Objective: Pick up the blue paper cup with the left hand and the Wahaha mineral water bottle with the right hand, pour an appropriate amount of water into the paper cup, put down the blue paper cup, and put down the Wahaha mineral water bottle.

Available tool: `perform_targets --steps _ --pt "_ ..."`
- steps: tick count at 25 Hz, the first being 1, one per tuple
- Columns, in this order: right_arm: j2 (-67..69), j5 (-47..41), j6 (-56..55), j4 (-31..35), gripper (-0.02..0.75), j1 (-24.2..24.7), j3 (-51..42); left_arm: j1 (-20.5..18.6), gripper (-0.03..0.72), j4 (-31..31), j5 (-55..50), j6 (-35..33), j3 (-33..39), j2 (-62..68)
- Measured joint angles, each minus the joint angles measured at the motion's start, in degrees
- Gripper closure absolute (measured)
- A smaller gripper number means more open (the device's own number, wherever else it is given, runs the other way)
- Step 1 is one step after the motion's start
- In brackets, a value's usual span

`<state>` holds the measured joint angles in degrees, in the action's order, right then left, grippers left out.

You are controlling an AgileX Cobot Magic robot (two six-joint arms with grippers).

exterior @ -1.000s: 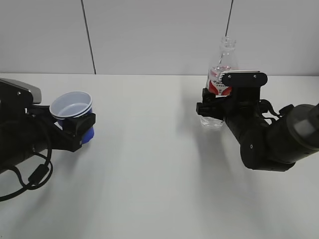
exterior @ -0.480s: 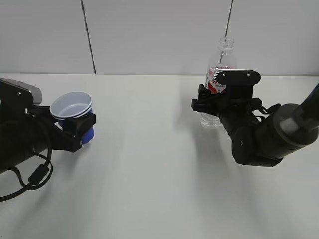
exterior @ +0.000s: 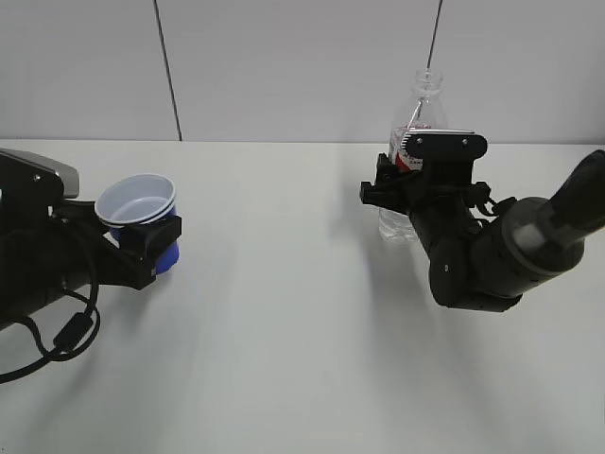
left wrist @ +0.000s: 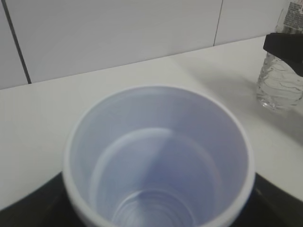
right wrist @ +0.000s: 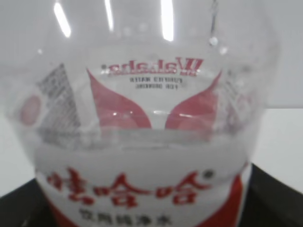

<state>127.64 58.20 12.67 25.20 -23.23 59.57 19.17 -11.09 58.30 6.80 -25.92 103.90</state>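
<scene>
A: Report the left tool.
B: It is clenched on the cup, one black finger across the blue wall. The cup sits upright at the counter's left edge. Whether its base touches the surface, I cannot tell. The wrist view looks straight into the cup: white inside, no liquid visible.

A: Report the right tool.
B: It is closed around the bottle at the red-and-white label band. The bottle stands upright toward the counter's rear edge, right of centre. Its neck is open and rises above the tool's grey plate. The ribbed base shows below the tool, at or just above the counter; contact cannot be confirmed.

A: Water?
B: The right wrist view shows the label filling the frame, and a level line crosses the bottle above it. The line looks like a water surface.

A: Separation?
B: Cup and bottle are well apart, on opposite sides of the counter.
</scene>
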Motion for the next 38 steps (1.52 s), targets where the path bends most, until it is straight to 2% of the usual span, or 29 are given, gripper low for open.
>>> perform_targets --steps 4,15,24,34,38 --pt "0.70 1.09 0.00 0.00 0.237 0.00 0.22 0.00 0.137 -0.12 0.00 0.00 0.00 0.00" --pt "1.21 2.10 0.00 -1.62 0.243 0.00 0.60 0.00 0.137 -2.29 0.00 0.00 0.00 0.00" --pt "-5.69 -0.07 0.00 -12.36 0.243 0.00 -4.73 0.00 0.137 -7.23 -0.09 2.17 0.00 -0.32" --pt "-13.76 -7.25 0.00 -29.18 0.243 -0.11 -6.01 0.09 0.137 -10.41 -0.13 6.91 0.00 -3.33" --pt "-13.76 -10.01 3.84 -31.82 0.243 -1.83 -6.01 2.34 0.137 -10.54 -0.65 7.56 0.00 -3.68"
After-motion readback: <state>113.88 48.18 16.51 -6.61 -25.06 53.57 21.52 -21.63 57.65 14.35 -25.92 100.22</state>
